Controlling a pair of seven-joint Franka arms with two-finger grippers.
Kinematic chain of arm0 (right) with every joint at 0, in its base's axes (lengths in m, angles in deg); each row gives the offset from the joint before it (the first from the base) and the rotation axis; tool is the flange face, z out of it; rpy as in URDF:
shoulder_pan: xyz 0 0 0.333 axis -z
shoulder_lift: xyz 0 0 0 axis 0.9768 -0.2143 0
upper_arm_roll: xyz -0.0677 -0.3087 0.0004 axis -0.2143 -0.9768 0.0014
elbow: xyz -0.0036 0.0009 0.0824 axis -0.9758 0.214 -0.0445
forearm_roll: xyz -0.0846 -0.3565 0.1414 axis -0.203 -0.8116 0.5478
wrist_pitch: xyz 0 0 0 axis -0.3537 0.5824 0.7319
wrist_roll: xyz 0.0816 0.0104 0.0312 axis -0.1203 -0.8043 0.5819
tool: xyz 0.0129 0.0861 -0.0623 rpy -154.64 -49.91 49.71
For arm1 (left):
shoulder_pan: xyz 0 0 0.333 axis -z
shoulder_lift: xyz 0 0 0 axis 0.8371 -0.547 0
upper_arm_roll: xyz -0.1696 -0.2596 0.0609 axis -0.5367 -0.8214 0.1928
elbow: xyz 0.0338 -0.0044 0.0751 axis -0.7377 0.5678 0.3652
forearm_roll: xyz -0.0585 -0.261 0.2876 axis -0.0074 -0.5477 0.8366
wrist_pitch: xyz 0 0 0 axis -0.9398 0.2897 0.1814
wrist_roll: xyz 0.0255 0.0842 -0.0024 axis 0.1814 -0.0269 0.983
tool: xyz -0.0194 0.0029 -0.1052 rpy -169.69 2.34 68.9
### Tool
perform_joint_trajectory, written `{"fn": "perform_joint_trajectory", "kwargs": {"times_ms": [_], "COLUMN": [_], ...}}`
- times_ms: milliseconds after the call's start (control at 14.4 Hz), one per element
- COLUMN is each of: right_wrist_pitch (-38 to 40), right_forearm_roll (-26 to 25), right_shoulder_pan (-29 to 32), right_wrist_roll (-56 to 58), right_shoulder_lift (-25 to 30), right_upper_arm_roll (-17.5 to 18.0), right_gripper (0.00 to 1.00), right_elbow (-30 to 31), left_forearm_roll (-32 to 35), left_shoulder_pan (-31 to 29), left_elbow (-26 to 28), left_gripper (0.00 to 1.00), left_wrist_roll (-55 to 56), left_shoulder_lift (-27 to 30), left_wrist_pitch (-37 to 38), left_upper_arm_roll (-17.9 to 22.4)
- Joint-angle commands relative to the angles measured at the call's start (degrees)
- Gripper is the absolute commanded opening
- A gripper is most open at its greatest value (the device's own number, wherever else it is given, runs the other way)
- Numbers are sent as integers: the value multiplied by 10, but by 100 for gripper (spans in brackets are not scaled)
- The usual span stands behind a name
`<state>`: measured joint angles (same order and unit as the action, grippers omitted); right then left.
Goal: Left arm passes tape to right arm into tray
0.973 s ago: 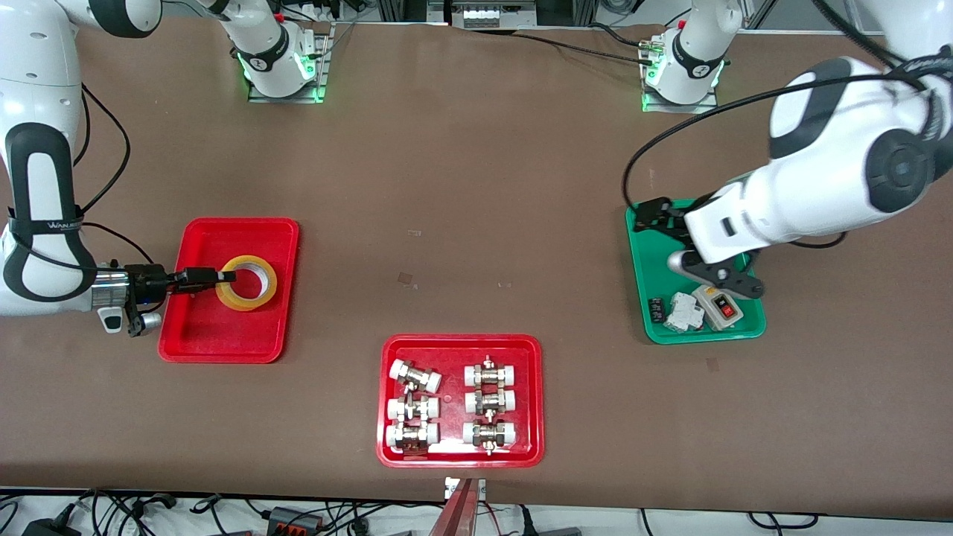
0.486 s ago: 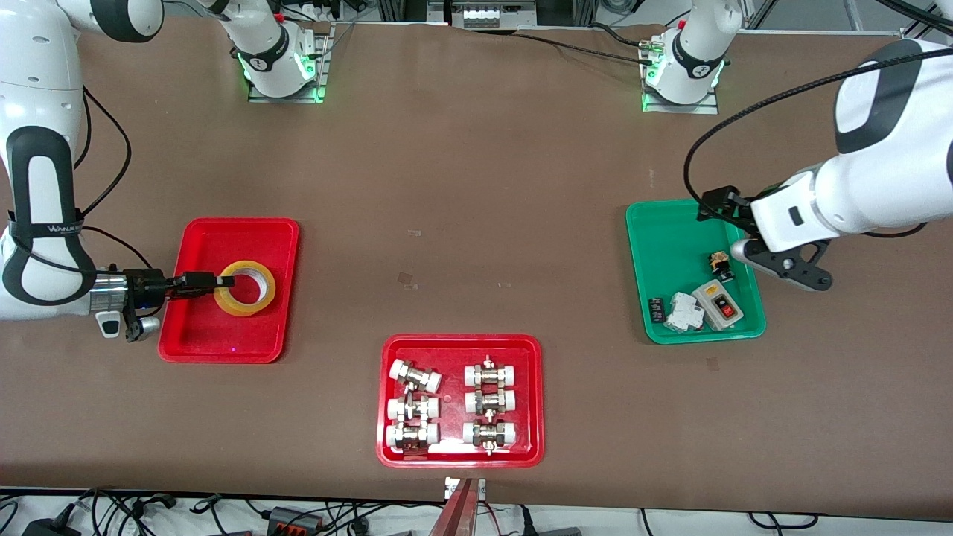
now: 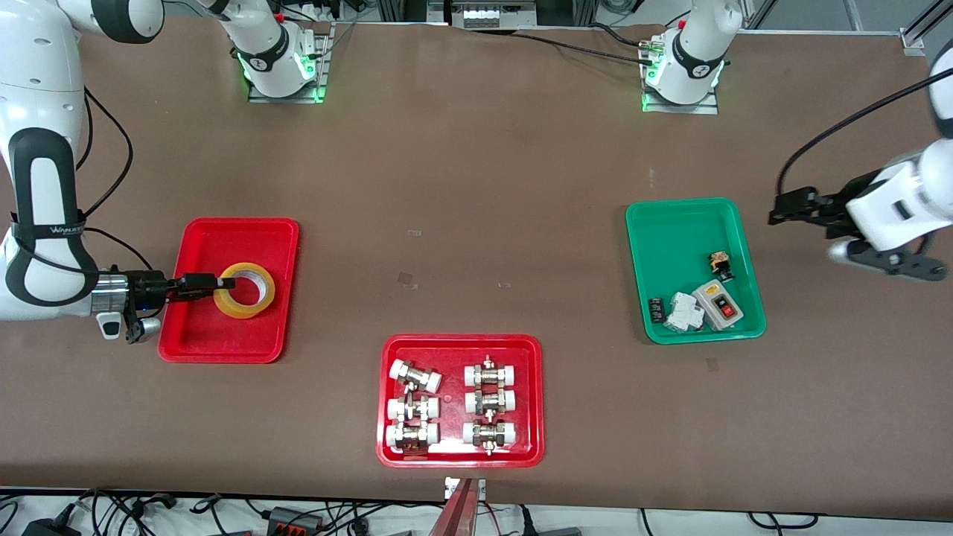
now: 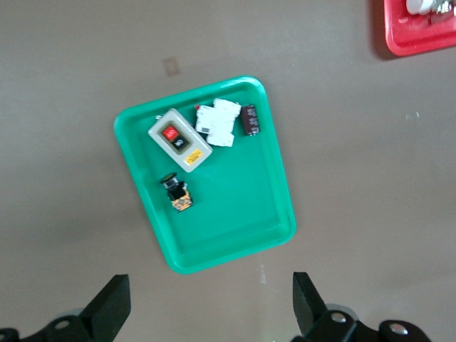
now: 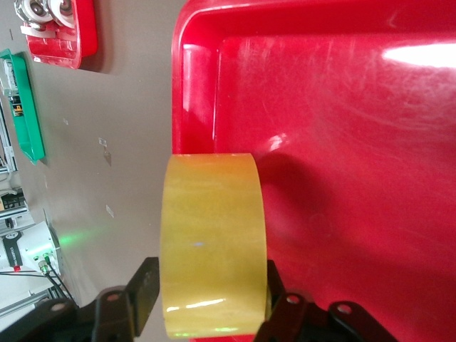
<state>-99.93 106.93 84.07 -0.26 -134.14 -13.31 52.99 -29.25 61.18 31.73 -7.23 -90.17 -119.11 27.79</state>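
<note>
The yellow tape (image 3: 240, 307) lies in the plain red tray (image 3: 223, 339) at the right arm's end of the table. My right gripper (image 3: 223, 283) reaches in level over the tray's rim and is open. In the right wrist view its fingers (image 5: 146, 285) stand on either side of the tape (image 5: 214, 235), slackened off it, above the tray floor (image 5: 342, 178). My left gripper (image 3: 893, 264) hangs open and empty over bare table beside the green tray (image 3: 674, 231), at the left arm's end. Nothing shows between the tips of the left gripper (image 4: 210, 299) but table.
The green tray (image 4: 235, 206) holds a grey switch box (image 4: 179, 140), a white breaker and small dark parts. A squarer red tray (image 3: 521, 357) of white-capped metal fittings sits near the front edge in the middle.
The right gripper has loosened and the tape has settled lower in the red tray. The left arm has swung away from above the green tray toward its own end of the table.
</note>
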Motion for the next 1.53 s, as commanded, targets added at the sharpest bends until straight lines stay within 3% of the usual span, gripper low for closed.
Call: {"fn": "perform_joint_trajectory", "kwargs": {"times_ms": [0,208,417,625,973,1251,1459], "right_wrist_pitch": [-12,-34,-72,-97,-115,-74,-7], "right_forearm_roll": [-9,-46,-102,-142,-247,-331,-360], "right_shoulder_pan": [3,-8,-24,-45,-78,-102,-134], "right_wrist_roll": [10,15,15,15,5,-156,-308], "right_shoulder_lift": [-4,-2,6,19,85,173,228], "right_upper_arm_roll": [7,7,7,7,6,6,3], "right_gripper": [100,100,100,100,100,100,100], "right_elbow": [-11,-11,-11,-11,-11,-12,-20], "left_forearm_roll": [15,12,11,12,14,14,81], "left_shoulder_pan": [8,3,-13,-29,-30,-30,-25], "left_elbow": [16,38,153,158,158,157,156], "left_gripper": [100,100,100,100,100,100,100], "left_wrist_roll": [10,11,19,108,109,110,115], "left_shoulder_lift": [24,46,128,135,134,135,137], "left_wrist_pitch": [1,-1,-68,-64,-62,-45,-45], "left_upper_arm_roll": [-1,-1,-20,-48,-48,-46,-62]}}
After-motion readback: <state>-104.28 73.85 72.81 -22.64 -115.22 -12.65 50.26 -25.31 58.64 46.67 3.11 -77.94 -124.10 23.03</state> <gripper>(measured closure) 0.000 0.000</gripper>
